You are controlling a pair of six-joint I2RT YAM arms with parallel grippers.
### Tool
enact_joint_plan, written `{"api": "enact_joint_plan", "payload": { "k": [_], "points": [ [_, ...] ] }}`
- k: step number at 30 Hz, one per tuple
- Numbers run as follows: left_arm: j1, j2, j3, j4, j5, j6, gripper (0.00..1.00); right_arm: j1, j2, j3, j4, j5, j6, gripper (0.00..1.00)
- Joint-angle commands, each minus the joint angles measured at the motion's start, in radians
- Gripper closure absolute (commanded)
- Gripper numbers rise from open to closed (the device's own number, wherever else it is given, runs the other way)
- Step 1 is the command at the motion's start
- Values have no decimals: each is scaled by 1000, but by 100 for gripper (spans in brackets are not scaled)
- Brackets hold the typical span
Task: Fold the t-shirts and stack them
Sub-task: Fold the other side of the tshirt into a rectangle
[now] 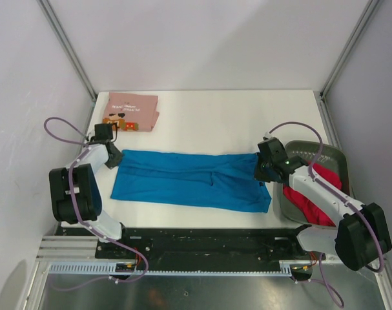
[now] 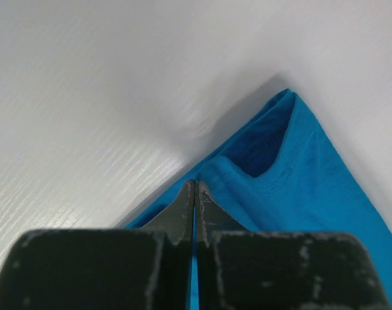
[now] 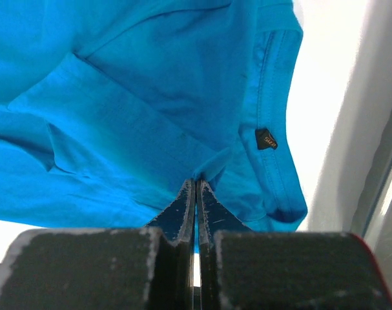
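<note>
a blue t-shirt (image 1: 192, 181) lies stretched in a long band across the white desk (image 1: 234, 123), between the two arms. the left tool (image 1: 115, 157) is pressed together on the shirt's left end, and the right tool (image 1: 262, 169) pinches a puckered bit of cloth at its right end. a folded pink t-shirt (image 1: 132, 111) sits at the far left corner, and a red t-shirt (image 1: 312, 200) lies in the grey basket (image 1: 338, 158) on the right.

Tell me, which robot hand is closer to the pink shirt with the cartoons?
The left. The left gripper pinches one end of the blue t-shirt, close by the pink t-shirt. The right gripper pinches the other end, far off beside the basket.
</note>
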Motion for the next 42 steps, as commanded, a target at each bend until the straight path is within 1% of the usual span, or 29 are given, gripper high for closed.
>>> {"api": "enact_joint_plan", "payload": {
  "k": [1,10,15,16,17,22,23,25,26,28,34,37,42],
  "points": [
    [11,-83,-6,-7,-21,-21,100,-14,-38,2,-21,37,5,100],
    [11,-97,-39,-8,-22,-24,100,-13,-71,-3,-46,53,16,100],
    [13,-95,-55,-9,-25,-33,99,9,-67,-37,-31,39,31,100],
    [13,-93,-58,-9,-26,-35,96,14,-63,-44,-23,35,35,100],
    [13,-92,-60,-9,-25,-36,91,19,-57,-51,-16,31,37,100],
    [13,-114,-51,-9,-32,-33,51,30,-37,-62,6,9,36,100],
    [13,-120,-46,-9,-34,-32,46,30,-35,-63,9,5,34,100],
    [12,-134,-35,-10,-34,-28,42,30,-29,-63,19,-1,32,100],
    [10,-137,-29,-9,-31,-26,41,31,-25,-63,23,-3,31,100],
    [4,-140,-17,-8,-29,-20,44,33,-15,-63,31,-6,32,100],
    [-48,-96,42,-4,-5,19,62,42,1,-63,45,1,36,99],
    [-68,-49,76,2,35,27,70,43,8,-63,48,6,38,99],
    [-78,65,139,4,95,22,78,43,15,-63,49,19,32,99]
  ]
}}
